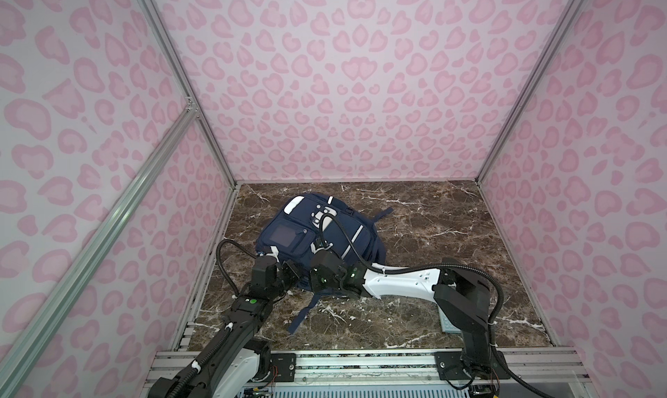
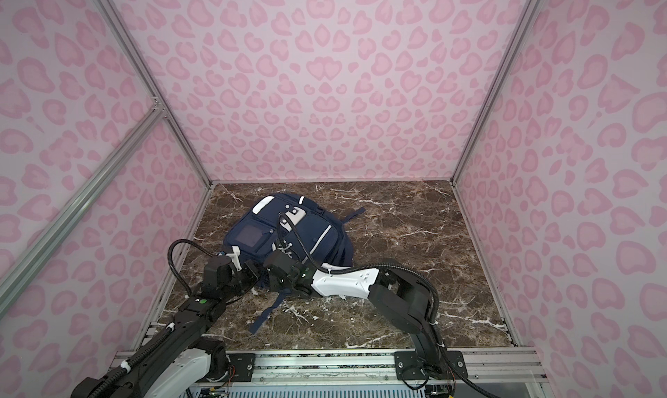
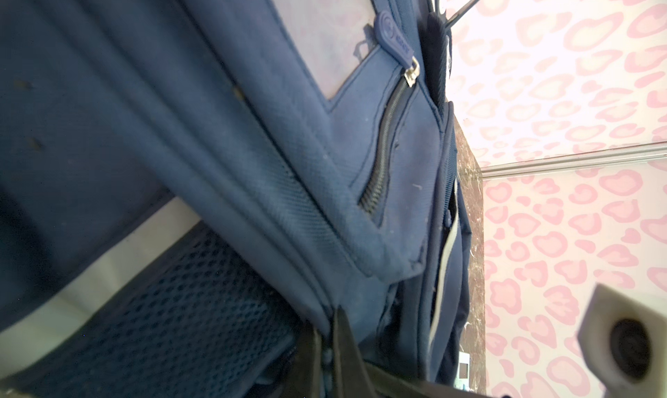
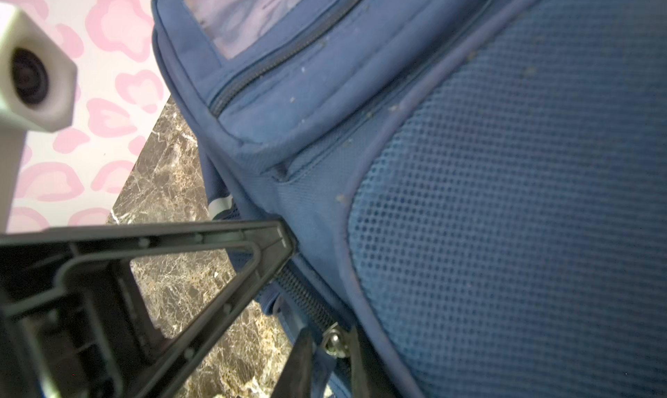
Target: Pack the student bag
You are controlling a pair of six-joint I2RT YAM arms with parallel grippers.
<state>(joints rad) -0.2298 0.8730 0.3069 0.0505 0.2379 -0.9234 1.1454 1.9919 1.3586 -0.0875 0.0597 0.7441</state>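
While the student bag (image 1: 303, 215) lay front-up on the left half of the table (image 1: 433, 233), its white handle patch toward the rear-left corner, the left pincer (image 3: 326, 342) was pinched together on the seam at the bag's near edge. Just right of it, the right pincer (image 4: 330, 345) straddled a metal zip slider (image 4: 334, 340), fingers barely apart. Gripping or not, couldn't tell!

— Where is the student bag (image 2: 288, 230) lying?
— I'm seeing it lying flat on the marble table (image 2: 397, 269), with a strap (image 2: 265, 315) trailing off its near edge.
— And the grippers?
— The left gripper (image 2: 255, 274) and right gripper (image 2: 269, 282) are both sitting at that near edge, close together.
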